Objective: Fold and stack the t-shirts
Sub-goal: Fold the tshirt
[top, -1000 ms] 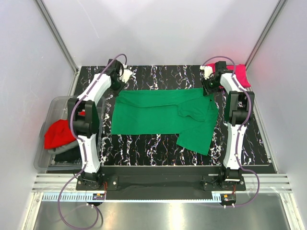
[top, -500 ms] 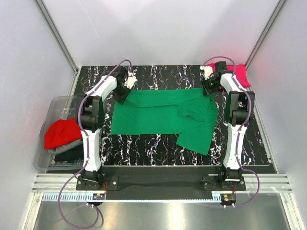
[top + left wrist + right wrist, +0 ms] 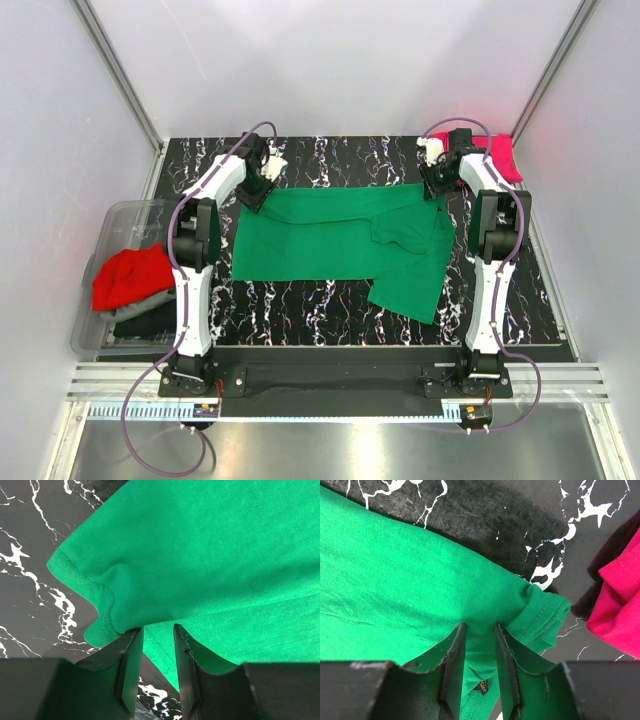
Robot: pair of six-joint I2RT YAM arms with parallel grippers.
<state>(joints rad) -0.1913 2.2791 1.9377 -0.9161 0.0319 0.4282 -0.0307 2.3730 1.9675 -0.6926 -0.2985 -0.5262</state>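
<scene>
Black, white-veined table (image 3: 330,300) fills a white-walled booth; at its left edge a clear bin (image 3: 108,222) holds the red t-shirt (image 3: 128,278) over a grey t-shirt (image 3: 135,306) and a black t-shirt (image 3: 148,325), none yet folded, so most of the work looks to lie ahead; the left pincer (image 3: 157,627) sits at the far-left corner of the green t-shirt (image 3: 320,235), jaws slightly apart with the hem puckered at their tips, and whether it grips or has let go I cannot tell; the green t-shirt lies spread mid-table, its right side doubled over, seemingly mid-fold; the right pincer (image 3: 480,626) sits at its far-right corner, jaws slightly apart; just beyond, in the table's far-right corner, the magenta t-shirt (image 3: 503,157) lies folded, apparently the stack's start.
</scene>
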